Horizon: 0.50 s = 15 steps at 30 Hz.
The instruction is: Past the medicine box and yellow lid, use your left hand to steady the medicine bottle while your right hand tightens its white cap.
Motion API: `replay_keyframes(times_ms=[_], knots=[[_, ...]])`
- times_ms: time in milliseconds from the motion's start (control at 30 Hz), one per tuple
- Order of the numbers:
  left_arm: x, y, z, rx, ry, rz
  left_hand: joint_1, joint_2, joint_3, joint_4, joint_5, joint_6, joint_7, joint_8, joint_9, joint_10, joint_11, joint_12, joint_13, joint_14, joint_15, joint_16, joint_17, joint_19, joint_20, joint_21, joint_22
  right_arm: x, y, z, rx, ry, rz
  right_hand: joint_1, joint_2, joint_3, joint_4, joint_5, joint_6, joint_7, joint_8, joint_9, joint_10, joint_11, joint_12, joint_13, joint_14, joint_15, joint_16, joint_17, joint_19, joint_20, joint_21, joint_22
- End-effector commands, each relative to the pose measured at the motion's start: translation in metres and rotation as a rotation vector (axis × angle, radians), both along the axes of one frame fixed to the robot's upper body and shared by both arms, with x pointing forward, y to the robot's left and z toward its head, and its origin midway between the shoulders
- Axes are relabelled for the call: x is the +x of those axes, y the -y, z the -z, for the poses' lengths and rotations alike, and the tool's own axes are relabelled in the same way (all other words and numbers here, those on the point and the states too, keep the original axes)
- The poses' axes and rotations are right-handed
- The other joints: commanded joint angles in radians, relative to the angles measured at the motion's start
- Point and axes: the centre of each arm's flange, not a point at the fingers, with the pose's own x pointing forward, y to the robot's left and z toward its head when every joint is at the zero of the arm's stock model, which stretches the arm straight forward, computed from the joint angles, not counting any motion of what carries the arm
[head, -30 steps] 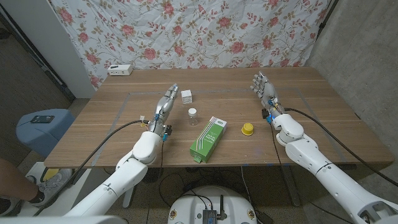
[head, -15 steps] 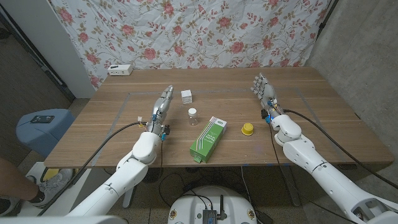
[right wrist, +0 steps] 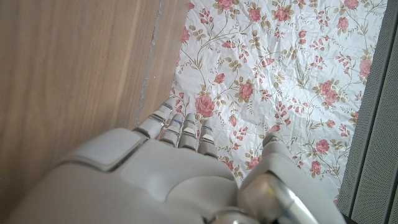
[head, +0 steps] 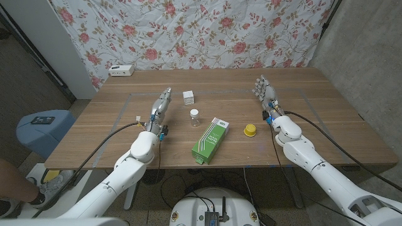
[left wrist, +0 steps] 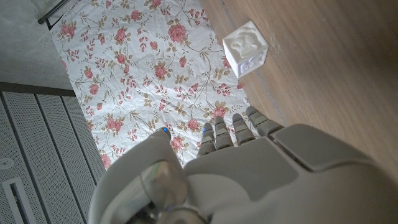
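Medicine bottle [head: 195,117] upright mid-table, white cap on top, bare wood all round it.

Left hand [head: 161,107] empty, fingers extended, left of bottle; open wood between them. White cube [head: 188,96] beyond that gap, near fingertips, clear of bottle.

Right hand [head: 266,93] empty, fingers apart, well apart from bottle on right. Yellow lid [head: 250,130] and medicine box [head: 210,139] lie nearer table's front edge than straight line from right hand to bottle. Box corner near bottle, not touching.

White device [head: 121,70] at far left edge, well apart.
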Motion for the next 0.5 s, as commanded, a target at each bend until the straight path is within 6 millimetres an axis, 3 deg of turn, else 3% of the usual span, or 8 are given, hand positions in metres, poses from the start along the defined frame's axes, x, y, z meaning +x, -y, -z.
replay_keyframes(times_ms=[33,500], knots=[[0.0080,-0.0127,0.0071,-0.011,-0.033,0.002,-0.007,-0.002,0.006,0.002,0.003,0.009,0.004,-0.001,0.003,0.009,-0.003,-0.003,0.000,0.008,-0.003,0.005,0.002,0.010,-0.002,-0.002,0.003,0.0156,-0.0043,-0.0009,0.015,0.002,-0.021,-0.002,-0.004,0.003,0.004,0.004,0.006,0.000,0.005,0.003,0.004,0.000,0.006,0.002,0.006,-0.008,0.002,0.003,0.007,-0.024,0.005,0.003],[0.0161,-0.0176,0.0114,-0.006,-0.038,0.049,-0.015,-0.003,0.016,0.001,0.005,0.011,-0.008,-0.003,0.003,0.007,-0.017,-0.004,0.000,0.007,-0.013,0.004,0.001,0.018,-0.008,-0.001,0.002,0.0208,-0.0025,0.0066,0.044,0.011,-0.014,-0.004,-0.004,0.004,0.006,0.004,0.016,-0.002,0.009,0.003,0.009,-0.002,0.008,0.002,0.011,-0.012,0.005,0.003,0.013,-0.027,0.008,0.003]])
